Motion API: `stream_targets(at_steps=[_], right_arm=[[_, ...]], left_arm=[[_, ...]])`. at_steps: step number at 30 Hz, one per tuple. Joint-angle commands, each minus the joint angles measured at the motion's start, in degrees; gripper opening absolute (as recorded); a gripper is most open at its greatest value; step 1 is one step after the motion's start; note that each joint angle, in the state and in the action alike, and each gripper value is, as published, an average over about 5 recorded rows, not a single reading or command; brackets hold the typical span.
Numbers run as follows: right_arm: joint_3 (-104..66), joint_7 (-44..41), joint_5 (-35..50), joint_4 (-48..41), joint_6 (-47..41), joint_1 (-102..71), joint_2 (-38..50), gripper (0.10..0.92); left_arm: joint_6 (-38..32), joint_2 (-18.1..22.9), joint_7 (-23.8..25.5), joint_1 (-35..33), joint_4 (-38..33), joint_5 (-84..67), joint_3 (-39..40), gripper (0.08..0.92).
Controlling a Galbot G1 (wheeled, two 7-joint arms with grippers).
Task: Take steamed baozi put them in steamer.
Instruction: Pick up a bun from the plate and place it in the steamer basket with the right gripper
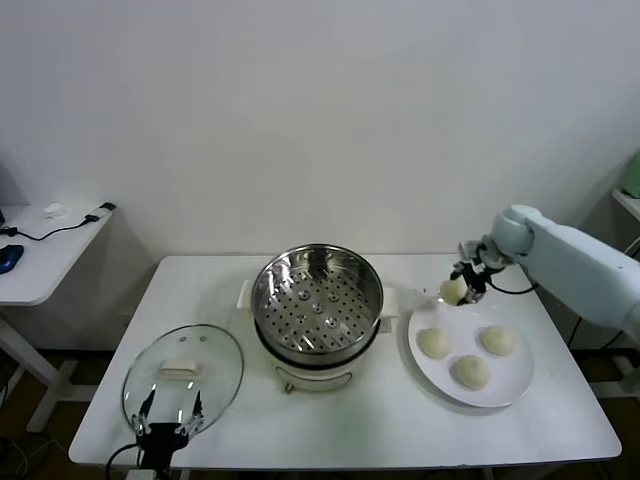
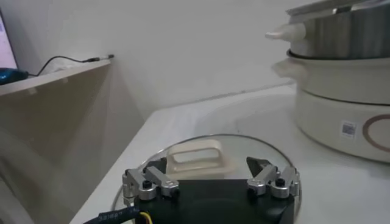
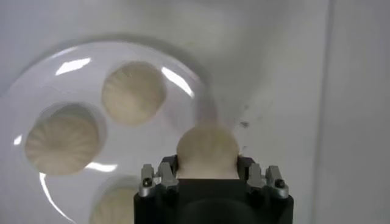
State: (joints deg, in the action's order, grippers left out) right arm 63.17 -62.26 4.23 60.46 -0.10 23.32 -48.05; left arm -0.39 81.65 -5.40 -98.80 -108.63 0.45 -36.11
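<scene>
The steamer [image 1: 268,283], a shiny steel pot with a bare perforated tray, stands mid-table; the left wrist view shows its wall [image 2: 344,36]. My right gripper [image 1: 468,280] is shut on one steamed baozi [image 1: 453,290], held at the far left rim of the white plate [image 1: 500,388]. Three more baozi [image 1: 434,343] [image 1: 497,340] [image 1: 471,372] lie on that plate. In the right wrist view the held baozi [image 3: 207,146] sits between my right gripper's [image 3: 207,165] jaws, with the plate [image 3: 73,67] and its buns [image 3: 133,92] beyond. My left gripper [image 1: 170,408] [image 2: 210,170] hangs open over the glass lid.
A round glass lid [image 1: 185,375] with a cream handle [image 2: 198,155] lies at the front left corner of the white table. A low side table [image 1: 40,250] with a black cable stands to the left. A wall rises close behind the table.
</scene>
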Motion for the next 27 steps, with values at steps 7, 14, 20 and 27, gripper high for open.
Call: stream_targets(at_steps=[7,14,20,27], right_arm=[[14.11,0.73,10.13,19.63,12.87,25.15,-16.99,0.619],[15.74,3.22,0.08,15.41,28.56,19.39,-24.35,0.621],[14.56,3.56,-10.92,6.29,36.15,12.31,-27.07,0.622],[11.54,4.36,-17.43,-2.07,39.09,5.26,-28.40,0.627]], left_arm=[[0.35,0.22,-0.02,-0.30,-1.60,0.58,0.85,0.823],[0.65,1.08,-0.18,-0.61,-2.70,0.89,0.62,0.823],[0.62,1.56,-0.12,-0.54,-3.09,0.92,0.00,0.823],[0.96,1.50,0.09,0.26,-3.00,0.76,-0.47,0.823]])
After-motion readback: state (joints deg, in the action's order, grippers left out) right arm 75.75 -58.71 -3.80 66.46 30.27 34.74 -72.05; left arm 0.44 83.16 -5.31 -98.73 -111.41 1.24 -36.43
